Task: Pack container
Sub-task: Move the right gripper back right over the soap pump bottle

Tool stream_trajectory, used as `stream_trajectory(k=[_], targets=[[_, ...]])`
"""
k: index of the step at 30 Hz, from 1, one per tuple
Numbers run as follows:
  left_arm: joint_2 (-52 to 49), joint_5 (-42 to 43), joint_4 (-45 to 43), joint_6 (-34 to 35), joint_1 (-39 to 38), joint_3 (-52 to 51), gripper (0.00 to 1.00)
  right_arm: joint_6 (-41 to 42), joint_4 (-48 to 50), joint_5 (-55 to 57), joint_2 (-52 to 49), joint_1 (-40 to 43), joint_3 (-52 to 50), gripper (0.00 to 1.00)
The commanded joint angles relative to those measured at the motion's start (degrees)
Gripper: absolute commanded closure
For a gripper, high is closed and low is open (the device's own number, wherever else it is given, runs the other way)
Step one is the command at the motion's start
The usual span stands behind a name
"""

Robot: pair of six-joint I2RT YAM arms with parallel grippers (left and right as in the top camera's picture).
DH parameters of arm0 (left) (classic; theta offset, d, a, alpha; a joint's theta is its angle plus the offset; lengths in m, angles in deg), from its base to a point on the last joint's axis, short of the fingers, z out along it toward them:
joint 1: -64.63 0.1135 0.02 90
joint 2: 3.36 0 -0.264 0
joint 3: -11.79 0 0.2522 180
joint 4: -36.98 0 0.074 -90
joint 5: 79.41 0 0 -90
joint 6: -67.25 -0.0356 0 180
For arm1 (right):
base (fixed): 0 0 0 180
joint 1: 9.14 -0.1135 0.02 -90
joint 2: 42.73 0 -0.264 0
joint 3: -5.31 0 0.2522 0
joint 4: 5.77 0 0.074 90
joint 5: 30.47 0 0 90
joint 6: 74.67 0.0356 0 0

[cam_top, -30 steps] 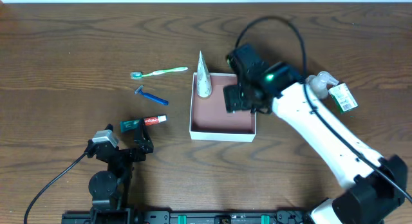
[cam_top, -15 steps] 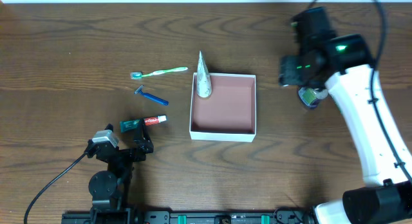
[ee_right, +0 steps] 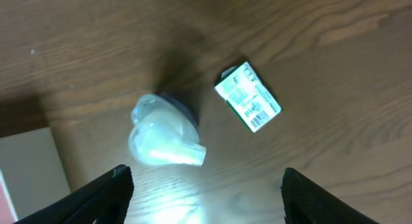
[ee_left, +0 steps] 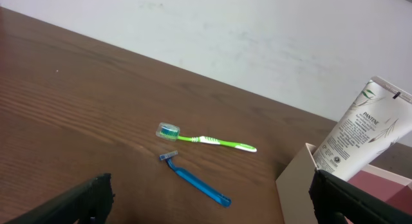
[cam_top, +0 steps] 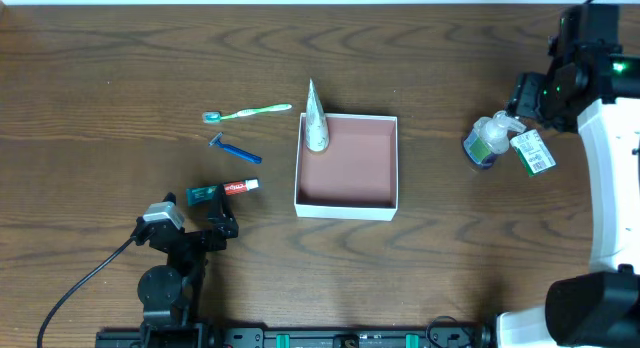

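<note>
Overhead, the container (cam_top: pixel 345 209) sits mid-table, well apart from the right gripper (ee_right: pixel 206 179), which hangs with its fingers spread wide and empty above a pump bottle (ee_right: pixel 164 135) and a small carton (ee_right: pixel 248 97). The left gripper (ee_left: pixel 211 185) is likewise spread, holding nothing. The rounded bottle may slip or tip if pinched off-centre, and a descending finger could knock the carton near it.

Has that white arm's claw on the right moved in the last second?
Yes. The right gripper swung rightward, from over the container to beside the pump bottle.
</note>
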Motion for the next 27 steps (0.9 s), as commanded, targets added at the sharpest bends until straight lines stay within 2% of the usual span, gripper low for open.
stream_trajectory(k=[1, 12, 20, 27], targets=[[0.0, 1.0, 1.9, -0.3, 0.3, -1.0, 0.02, -2.1, 2.1, -3.3, 0.2, 0.9, -3.2, 0.25], [0.0, 1.0, 1.9, -0.3, 0.3, -1.0, 0.02, -4.0, 12.4, -8.6, 0.1, 0.8, -9.9, 0.22], [0.0, 1.0, 1.9, -0.3, 0.3, -1.0, 0.02, -9.9, 13.4, -12.1, -2.2, 0.8, -9.9, 0.21], [0.0, 1.0, 1.9, -0.3, 0.3, -1.0, 0.02, -13.8, 12.8, -14.0, -4.3, 0.7, -10.0, 0.24]])
